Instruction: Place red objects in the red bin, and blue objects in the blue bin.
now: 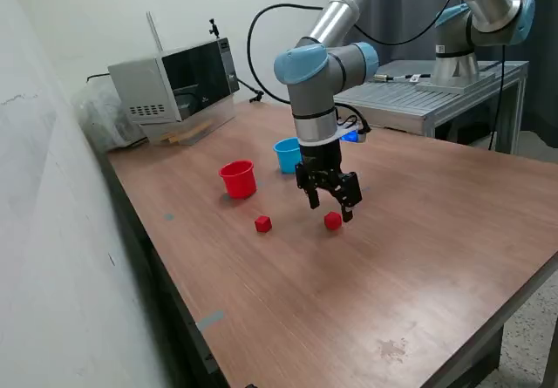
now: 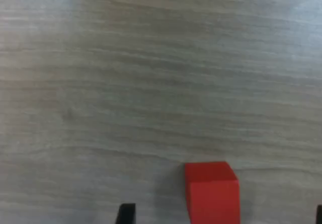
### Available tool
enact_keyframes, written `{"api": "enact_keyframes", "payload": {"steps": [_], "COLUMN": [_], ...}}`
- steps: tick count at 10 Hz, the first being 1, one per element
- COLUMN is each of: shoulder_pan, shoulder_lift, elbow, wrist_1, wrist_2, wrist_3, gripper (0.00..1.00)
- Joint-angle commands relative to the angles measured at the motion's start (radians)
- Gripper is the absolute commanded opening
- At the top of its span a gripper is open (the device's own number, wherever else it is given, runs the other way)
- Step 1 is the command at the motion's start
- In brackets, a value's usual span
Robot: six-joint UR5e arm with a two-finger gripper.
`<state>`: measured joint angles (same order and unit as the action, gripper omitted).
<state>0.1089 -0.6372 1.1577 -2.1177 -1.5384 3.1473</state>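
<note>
Two tiny red cubes lie on the wooden table: one (image 1: pixel 263 223) towards the exterior view's left, the other (image 1: pixel 332 221) right under my gripper (image 1: pixel 330 208). The gripper is open and empty, its fingers spread just above that cube. The wrist view shows this cube (image 2: pixel 211 191) on the wood between the dark fingertips (image 2: pixel 126 213). The red cup (image 1: pixel 238 179) and the light blue cup (image 1: pixel 288 154) stand upright behind the cubes. No blue cubes are in view.
A grey microwave-like box (image 1: pixel 174 87) and crumpled plastic (image 1: pixel 100 113) sit at the table's far corner. A metal bench (image 1: pixel 436 96) with the arm's base stands beyond the table at the exterior view's right. A wall runs along the left.
</note>
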Motion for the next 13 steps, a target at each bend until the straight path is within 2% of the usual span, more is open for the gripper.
{"api": "enact_keyframes", "payload": {"steps": [1,3,4,9,10,11,12,13], "shoulder_pan": [0.000,0.000,0.000,0.000,-0.003,-0.014,-0.026,-0.059], "shoulder_lift": [0.011,0.011,0.011,0.005,-0.030,-0.070,-0.105,-0.146], "elbow": [0.002,0.003,0.005,0.003,0.003,0.003,0.003,0.005], "wrist_1": [-0.004,-0.004,-0.005,-0.010,-0.021,-0.042,-0.042,-0.042], "wrist_2": [0.000,-0.002,-0.002,-0.011,-0.012,-0.025,-0.070,-0.095], "wrist_3": [-0.004,-0.004,-0.012,-0.018,-0.015,-0.007,-0.007,-0.001], "gripper": [1.00,1.00,0.00,0.00,0.00,0.00,0.00,0.00]}}
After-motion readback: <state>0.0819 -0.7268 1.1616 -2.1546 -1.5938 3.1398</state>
